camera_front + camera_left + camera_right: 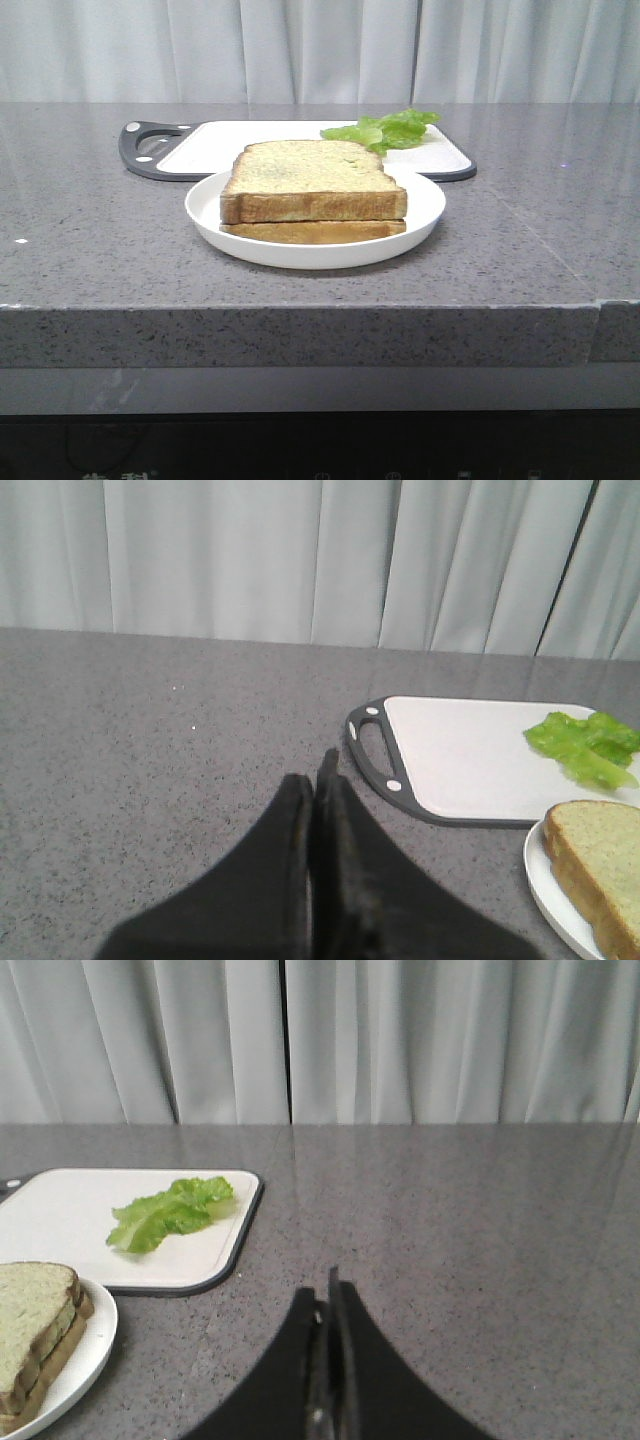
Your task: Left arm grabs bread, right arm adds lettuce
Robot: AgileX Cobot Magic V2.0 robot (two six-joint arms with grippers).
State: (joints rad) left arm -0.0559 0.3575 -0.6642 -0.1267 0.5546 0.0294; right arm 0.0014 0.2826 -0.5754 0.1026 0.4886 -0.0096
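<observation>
The bread (312, 180) is the thick toast slice lying on top of a thinner slice (315, 231) in a white plate (420, 210) at the counter's middle. Its corner shows in the left wrist view as bread (600, 865) and in the right wrist view as bread (30, 1310). The lettuce (385, 129) lies on the far right part of a white cutting board (250, 135); lettuce (585, 745), lettuce (170, 1210). My left gripper (318, 780) is shut and empty over bare counter left of the board. My right gripper (322, 1295) is shut and empty, right of the board. Neither arm shows in the front view.
The cutting board has a dark rim and a handle (375, 750) at its left end. Grey speckled counter (520, 260) stretches to either side of the plate, with its front edge near the camera. A pale curtain (320, 50) hangs behind.
</observation>
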